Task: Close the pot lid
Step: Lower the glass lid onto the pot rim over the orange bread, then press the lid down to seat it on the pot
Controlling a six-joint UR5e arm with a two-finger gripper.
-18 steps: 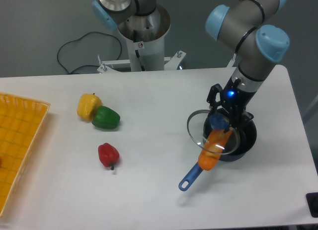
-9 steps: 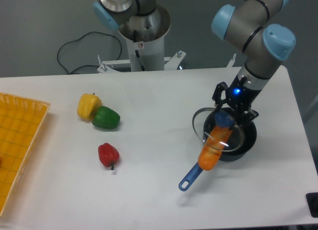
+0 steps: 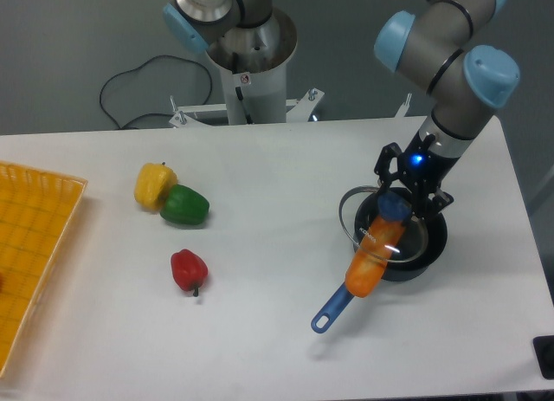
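Observation:
The black pot [image 3: 424,245] stands at the right of the table, its long blue handle [image 3: 333,308] pointing to the front left. An orange bread-like item [image 3: 372,258] lies across the pot's near rim and over the handle. The glass lid [image 3: 359,219] with a metal rim hangs over the pot, shifted slightly to the left of it. My gripper [image 3: 396,205] is shut on the lid's blue knob [image 3: 395,207] and holds the lid just above the pot and the orange item.
A yellow pepper [image 3: 154,184], a green pepper [image 3: 183,205] and a red pepper [image 3: 189,270] lie left of centre. An orange basket [image 3: 35,262] sits at the left edge. A second robot base [image 3: 251,63] stands at the back. The table's right edge is close to the pot.
My gripper has carried the lid to the right, from left of the pot to nearly over it. Nothing else has moved.

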